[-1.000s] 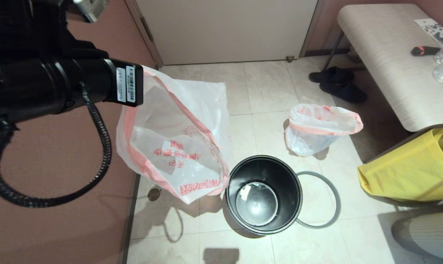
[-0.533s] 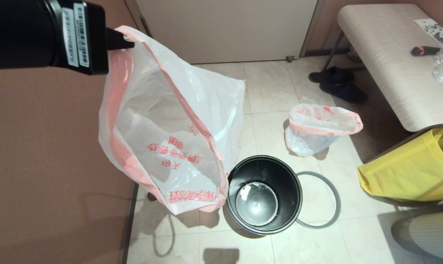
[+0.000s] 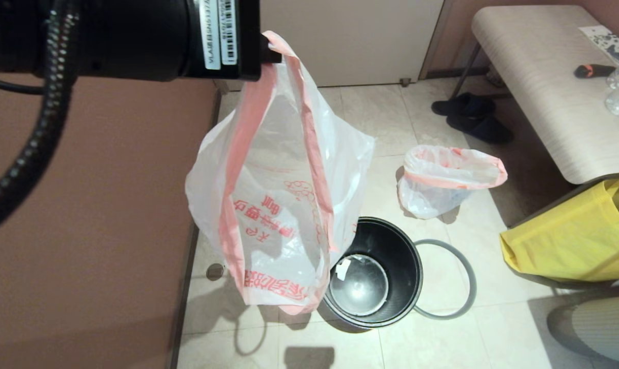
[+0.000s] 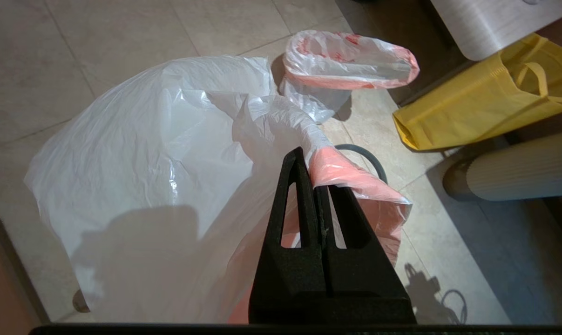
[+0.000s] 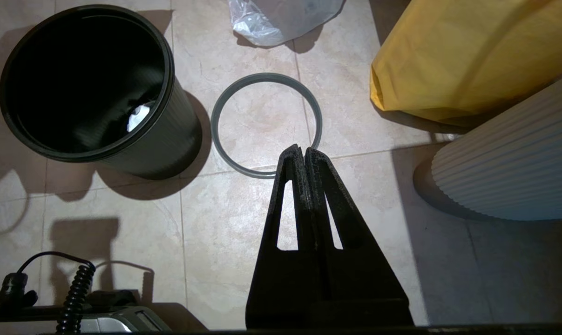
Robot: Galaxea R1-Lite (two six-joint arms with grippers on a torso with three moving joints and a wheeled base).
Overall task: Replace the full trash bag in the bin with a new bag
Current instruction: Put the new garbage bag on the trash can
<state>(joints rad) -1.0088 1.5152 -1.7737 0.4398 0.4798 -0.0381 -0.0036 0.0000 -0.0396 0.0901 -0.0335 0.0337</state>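
Note:
The new bag (image 3: 278, 205) hangs limp in the air, and its lower end covers the left edge of the bin (image 3: 417, 266). My left gripper (image 4: 314, 179) is shut on the bag's pink-red rim band (image 4: 350, 179); in the head view the grip sits at the bag's top (image 3: 271, 51). The black bin stands open with no liner and a white scrap at its bottom (image 3: 342, 267). Its grey ring (image 3: 460, 302) lies on the floor to its right. The full trash bag (image 3: 447, 179) sits on the tiles behind the bin. My right gripper (image 5: 304, 151) is shut and empty short of the ring (image 5: 214, 125).
A big yellow bag (image 3: 571, 230) leans at the right under a bench (image 3: 545, 77). A ribbed white object (image 5: 509, 158) stands near my right gripper. Dark slippers (image 3: 473, 118) lie by the door. A brown wall (image 3: 83, 230) fills the left.
My left arm has swung right and up with the new bag. The bag's mouth has narrowed, and it now hangs over the bin's left edge instead of beside it.

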